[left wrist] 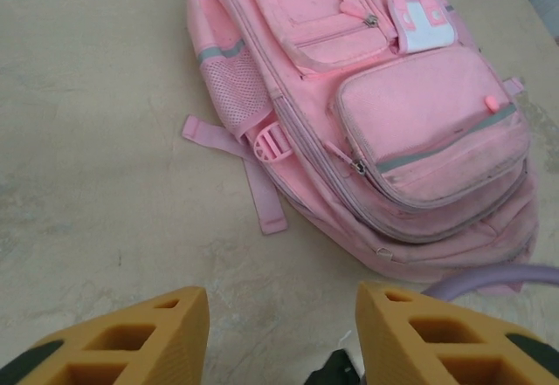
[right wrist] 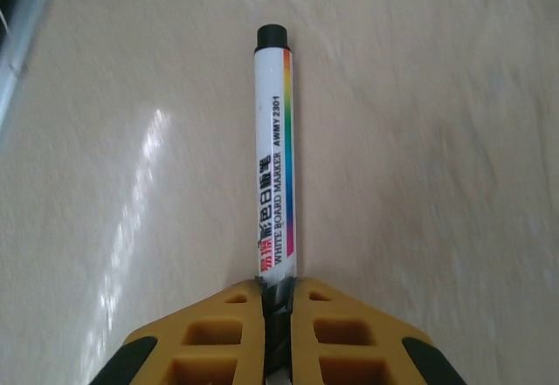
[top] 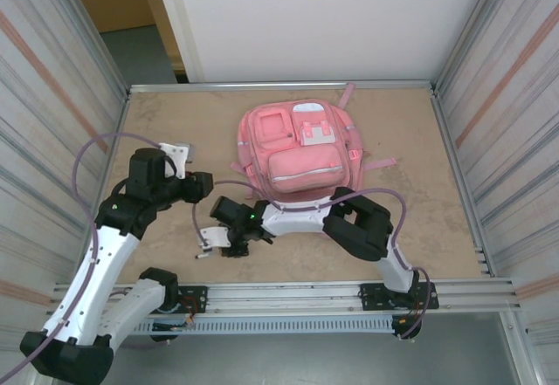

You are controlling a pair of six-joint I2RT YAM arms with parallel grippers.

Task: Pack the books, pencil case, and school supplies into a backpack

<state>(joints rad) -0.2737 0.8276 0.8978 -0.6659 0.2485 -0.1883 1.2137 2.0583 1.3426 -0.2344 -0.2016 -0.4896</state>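
Because the right jaws are clenching the marker [right wrist: 275, 158] only by its very end, it is risking pivoting or slipping free during the lift. The backpack [top: 297, 154] is also looking zipped, leaving no opening. Nearly the whole barrel is sticking out beyond the jaw tips, low over the table [top: 419, 228], near-left of the backpack. Meanwhile the left jaws are hanging spread and empty beside the backpack's left side.

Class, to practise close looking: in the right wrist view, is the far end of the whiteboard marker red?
No, the far end of the whiteboard marker held in the right gripper is black.
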